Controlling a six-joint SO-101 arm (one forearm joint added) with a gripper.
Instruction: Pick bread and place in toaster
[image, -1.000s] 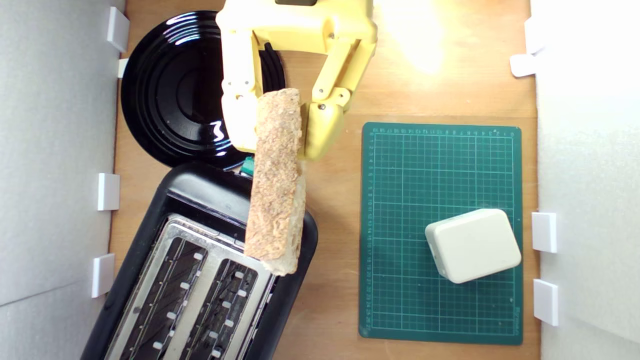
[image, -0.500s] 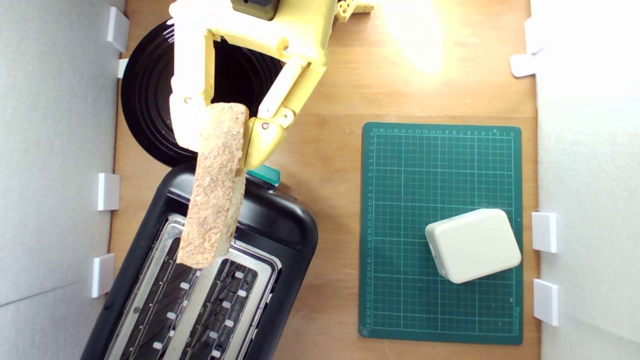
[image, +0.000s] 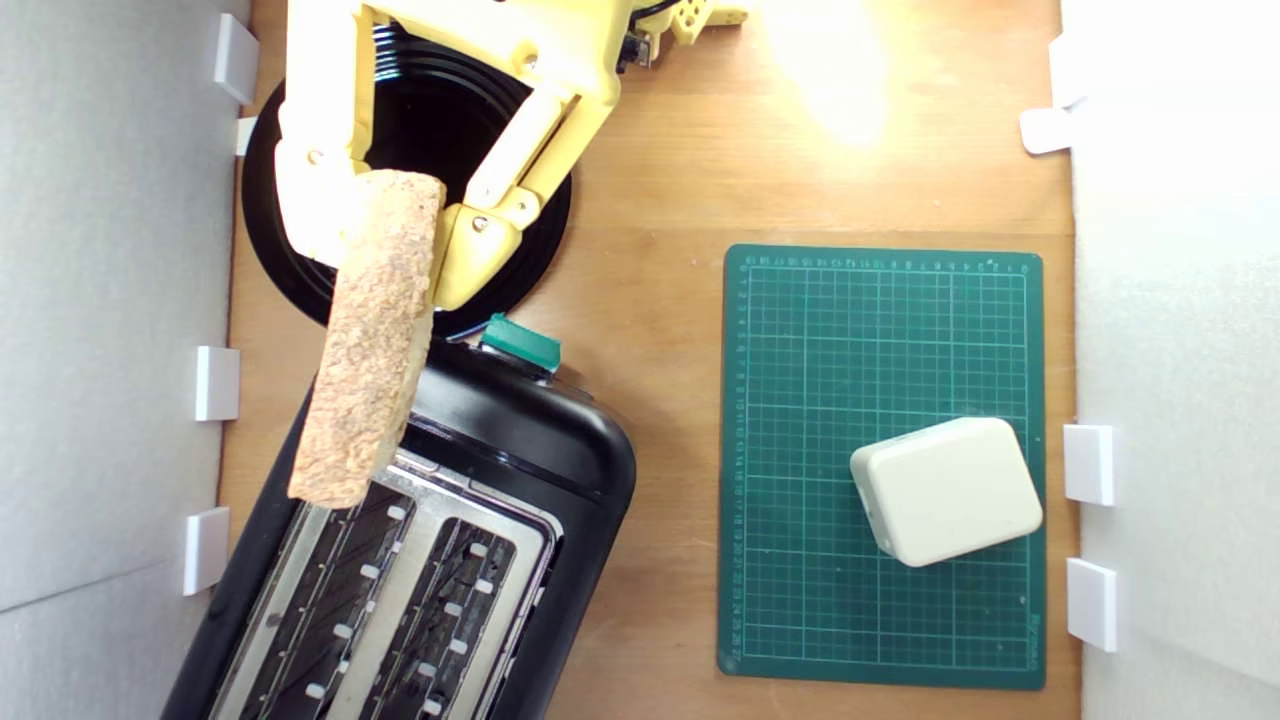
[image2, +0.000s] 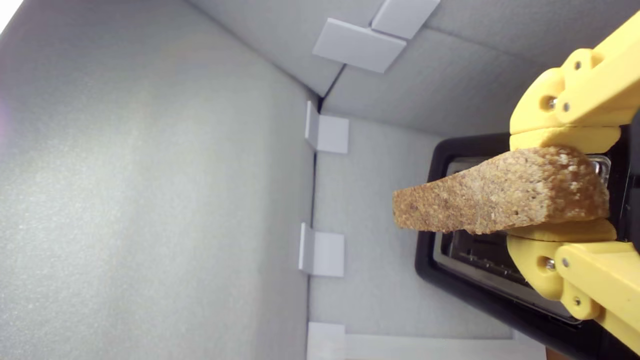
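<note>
My yellow gripper (image: 385, 240) is shut on the bread (image: 367, 337), a thick brown-crusted slice held edge-up in the air. The slice hangs over the toaster's (image: 560, 450) far corner on the exterior view's left, its free end above the silver top beside the nearer slot (image: 335, 590). The black two-slot toaster lies at an angle, its teal lever knob (image: 520, 343) showing. In the wrist view the bread (image2: 500, 197) sits clamped between both yellow fingers (image2: 560, 140), with the toaster (image2: 435, 250) below it. My gripper (image2: 562, 185) grips the slice's thicker end.
A round black plate (image: 300, 270) lies behind the toaster, partly under the arm. A green cutting mat (image: 800, 400) on the exterior view's right carries a white rounded box (image: 945, 490). Grey foam walls (image: 110, 300) with white clips stand close beside the toaster.
The gripper has carried the bread toward the exterior view's left, from over the toaster's right side to over its left corner. The lever knob has come fully into sight.
</note>
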